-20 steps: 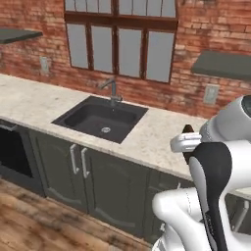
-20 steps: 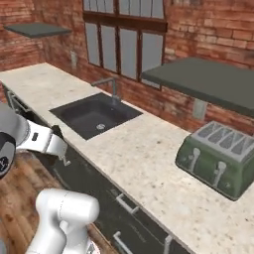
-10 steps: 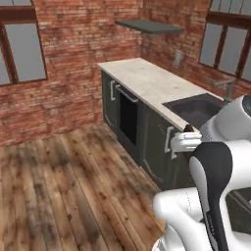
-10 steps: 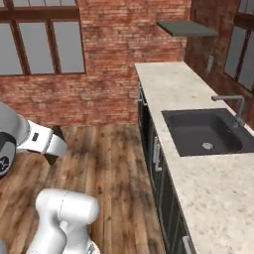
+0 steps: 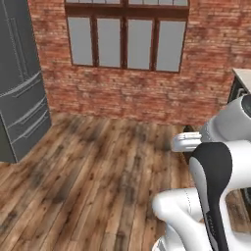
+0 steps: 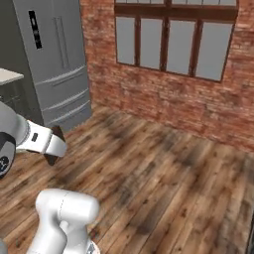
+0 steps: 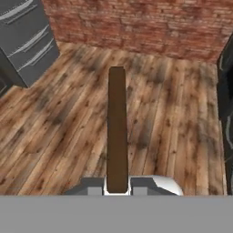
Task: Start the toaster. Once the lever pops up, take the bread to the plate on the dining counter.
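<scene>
Between the two dark fingertips at the bottom of the hand view, the gripper [image 7: 117,190] is clenched on the bread [image 7: 116,127], a dark brown slice seen edge-on that runs straight away from the hand over the floor. From the left base view the white arm rises at the lower right, bends at a dark elbow and reaches leftward, its hand ending near the gripper [image 5: 188,139] with a dark bit of the bread at its tip. From the right base view the forearm comes in from the left edge, and the gripper [image 6: 55,146] points right and slightly down with the bread [image 6: 53,149] dark at its end, held clear of the wooden plank floor [image 6: 163,173]. Farther off stands a tall grey refrigerator [image 6: 54,59] to the left, apart from the arm. Beyond it a red brick wall [image 5: 147,93] carries a wide multi-pane window [image 5: 127,37]. A pale counter edge [image 5: 243,76] shows at the far right of the left base view.
</scene>
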Controlling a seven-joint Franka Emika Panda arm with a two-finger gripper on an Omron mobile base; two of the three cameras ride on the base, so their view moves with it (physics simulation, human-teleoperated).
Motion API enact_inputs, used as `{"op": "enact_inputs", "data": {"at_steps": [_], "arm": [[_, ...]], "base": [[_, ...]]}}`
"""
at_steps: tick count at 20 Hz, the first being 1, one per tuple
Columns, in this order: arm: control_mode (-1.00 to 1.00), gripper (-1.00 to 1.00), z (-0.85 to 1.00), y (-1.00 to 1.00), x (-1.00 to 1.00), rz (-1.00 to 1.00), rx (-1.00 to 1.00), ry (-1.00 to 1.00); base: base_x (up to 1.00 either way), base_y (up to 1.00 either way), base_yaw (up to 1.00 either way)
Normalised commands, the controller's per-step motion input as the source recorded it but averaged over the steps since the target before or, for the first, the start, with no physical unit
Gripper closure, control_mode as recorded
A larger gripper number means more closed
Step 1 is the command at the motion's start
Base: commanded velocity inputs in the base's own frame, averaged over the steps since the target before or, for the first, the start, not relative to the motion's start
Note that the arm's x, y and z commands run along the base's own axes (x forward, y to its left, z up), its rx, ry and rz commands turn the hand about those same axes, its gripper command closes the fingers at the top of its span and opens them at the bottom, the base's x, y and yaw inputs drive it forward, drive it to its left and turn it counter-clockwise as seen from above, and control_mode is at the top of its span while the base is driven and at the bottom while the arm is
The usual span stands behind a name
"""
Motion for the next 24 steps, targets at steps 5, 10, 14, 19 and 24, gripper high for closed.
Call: {"op": "enact_inputs", "data": {"at_steps": [5,10,14,19,24], "arm": [[1.0,1.0,0.0,0.0,0.0,0.0,0.0,0.0],[1.0,1.0,0.0,0.0,0.0,0.0,0.0,0.0],[1.0,1.0,0.0,0.0,0.0,0.0,0.0,0.0],[1.0,1.0,0.0,0.0,0.0,0.0,0.0,0.0],[1.0,1.0,0.0,0.0,0.0,0.0,0.0,0.0]], "base": [[-0.05,0.35,0.98],[0.0,0.18,0.94],[0.01,0.03,0.92],[0.04,0.0,0.92],[0.37,-0.06,0.82]]}}
